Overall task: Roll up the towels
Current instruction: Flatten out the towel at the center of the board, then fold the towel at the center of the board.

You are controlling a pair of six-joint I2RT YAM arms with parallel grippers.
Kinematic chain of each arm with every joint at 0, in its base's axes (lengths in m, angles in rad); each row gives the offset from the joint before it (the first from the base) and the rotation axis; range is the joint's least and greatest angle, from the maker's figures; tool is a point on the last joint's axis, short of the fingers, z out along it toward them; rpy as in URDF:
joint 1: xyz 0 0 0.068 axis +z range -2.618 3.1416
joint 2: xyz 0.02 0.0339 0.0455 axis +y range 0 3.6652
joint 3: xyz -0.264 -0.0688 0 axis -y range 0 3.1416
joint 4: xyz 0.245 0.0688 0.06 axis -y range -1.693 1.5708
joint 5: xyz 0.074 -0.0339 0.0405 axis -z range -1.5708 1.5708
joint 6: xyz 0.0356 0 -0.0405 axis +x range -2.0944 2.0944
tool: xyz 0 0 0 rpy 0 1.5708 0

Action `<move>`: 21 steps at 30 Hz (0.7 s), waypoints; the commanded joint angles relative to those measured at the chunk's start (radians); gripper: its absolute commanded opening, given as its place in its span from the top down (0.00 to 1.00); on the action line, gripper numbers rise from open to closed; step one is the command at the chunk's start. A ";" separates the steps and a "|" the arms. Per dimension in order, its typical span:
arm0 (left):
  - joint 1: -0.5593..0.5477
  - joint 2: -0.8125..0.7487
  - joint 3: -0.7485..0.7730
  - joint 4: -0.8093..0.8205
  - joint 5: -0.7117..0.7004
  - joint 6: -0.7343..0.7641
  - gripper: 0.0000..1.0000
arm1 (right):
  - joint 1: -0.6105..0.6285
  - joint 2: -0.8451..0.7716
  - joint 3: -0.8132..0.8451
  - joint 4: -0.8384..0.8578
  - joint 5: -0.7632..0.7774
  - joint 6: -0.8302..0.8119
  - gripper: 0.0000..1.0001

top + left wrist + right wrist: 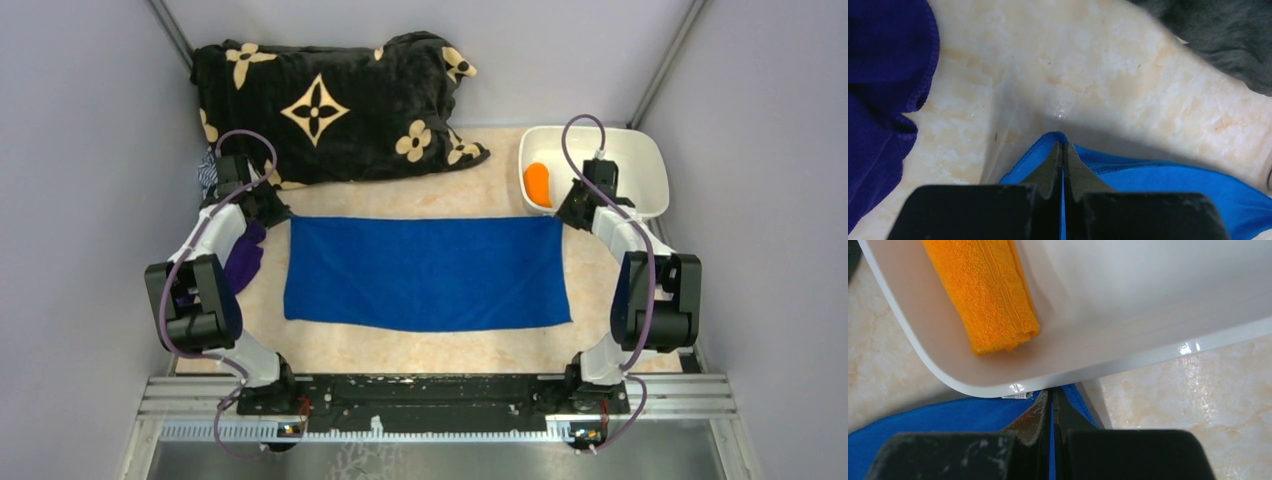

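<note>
A blue towel [425,272] lies spread flat across the middle of the table. My left gripper [277,213] is shut on its far left corner; the left wrist view shows the blue cloth [1168,187] pinched between the closed fingers at my left gripper [1063,146]. My right gripper [570,215] is shut on the far right corner; in the right wrist view my right gripper [1050,392] pinches the blue towel [938,420] right at the rim of the white basin [1128,300]. A rolled orange towel [537,184] lies in the basin and shows in the right wrist view [983,295].
A white basin [640,160] stands at the back right. A black cushion with gold flowers [330,105] lies along the back. A purple towel [243,258] sits bunched under the left arm, also in the left wrist view [878,100]. Grey walls enclose three sides.
</note>
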 commanded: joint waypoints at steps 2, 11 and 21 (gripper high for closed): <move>0.009 0.031 0.042 0.008 0.055 0.021 1.00 | -0.014 -0.013 0.044 0.036 -0.027 -0.029 1.00; 0.027 -0.037 -0.002 -0.005 0.007 0.022 1.00 | -0.036 -0.107 -0.040 0.019 -0.035 -0.026 1.00; 0.040 -0.121 -0.048 -0.019 0.007 0.027 1.00 | -0.090 -0.209 -0.097 -0.022 -0.102 -0.020 1.00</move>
